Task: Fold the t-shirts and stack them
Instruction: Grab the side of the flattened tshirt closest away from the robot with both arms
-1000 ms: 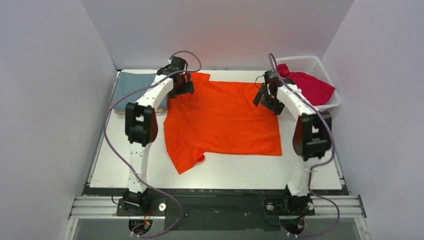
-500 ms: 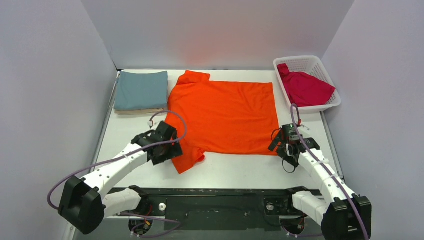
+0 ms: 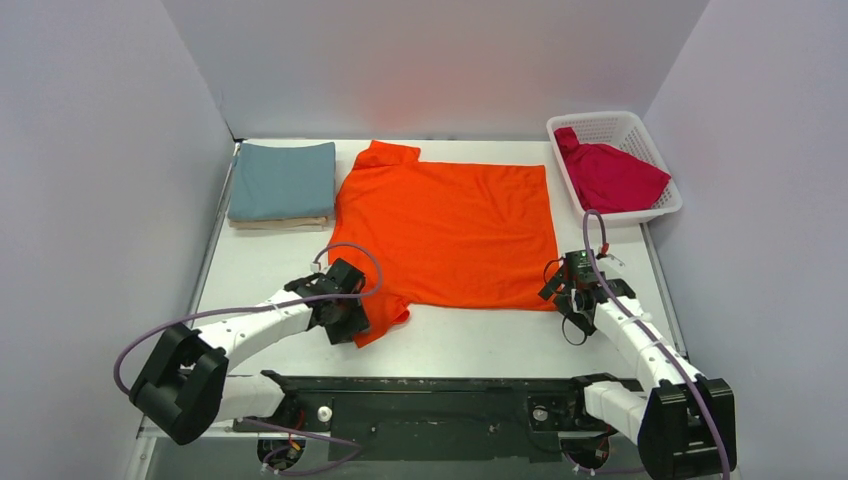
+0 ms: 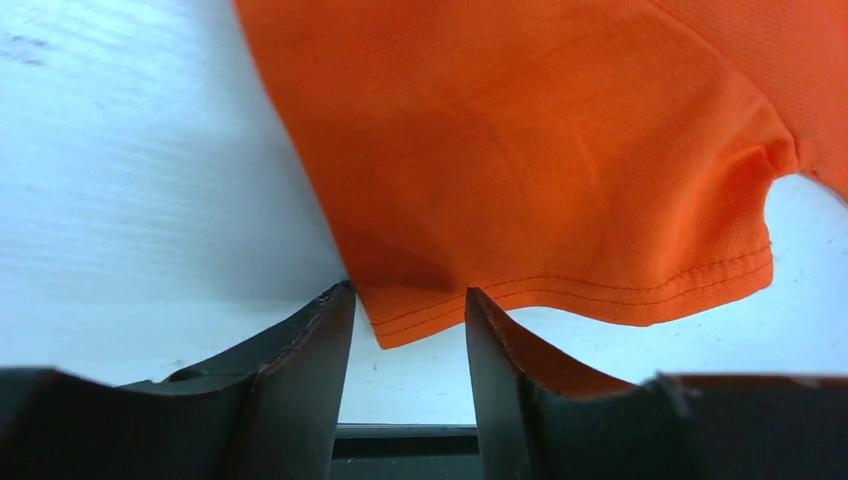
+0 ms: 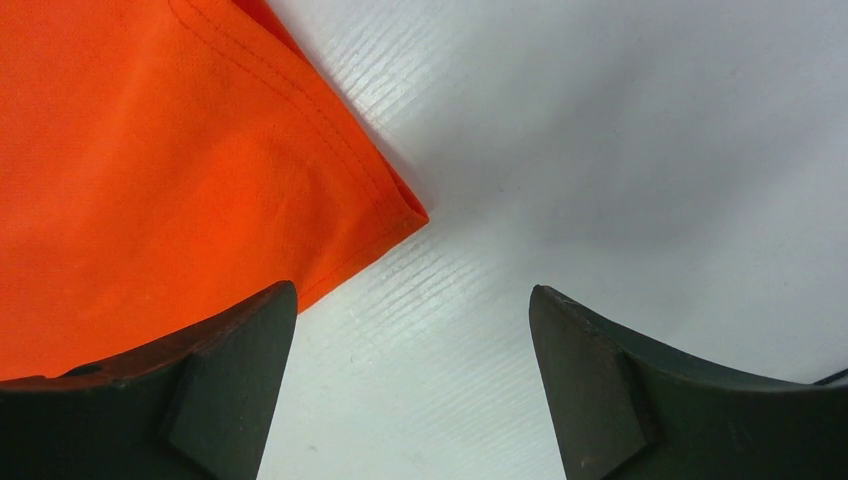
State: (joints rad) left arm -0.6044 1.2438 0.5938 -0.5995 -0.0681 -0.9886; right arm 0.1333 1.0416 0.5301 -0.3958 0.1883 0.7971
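A bright orange cloth t-shirt (image 3: 450, 235) lies spread flat in the middle of the white table (image 3: 470, 340). Its collar points to the left side and its lower hem runs along the right side. The near left sleeve sticks out towards the front edge of the table.

The left gripper (image 3: 355, 325) is low over the table at the tip of this sleeve. In the left wrist view its jaws are apart with a narrow gap. The stitched corner of the sleeve hem lies just inside this gap, and bare table shows between the two dark fingers (image 4: 300, 380), so they are not closed on the cloth.

The right gripper (image 3: 560, 296) is low at the near right corner of the same shirt. In the right wrist view its jaws are wide apart. The pointed hem corner lies a little ahead of the gap, on the side of the left finger, and the table is bare under the right finger. The cloth is not held.

At the far left corner of the table a dusty teal-blue shirt (image 3: 282, 180) lies folded on top of a folded beige shirt (image 3: 285, 223), of which only a thin edge shows. At the far right stands a white plastic lattice basket (image 3: 645, 138), and a crimson red shirt (image 3: 612, 175) lies crumpled in it, partly over its near rim.
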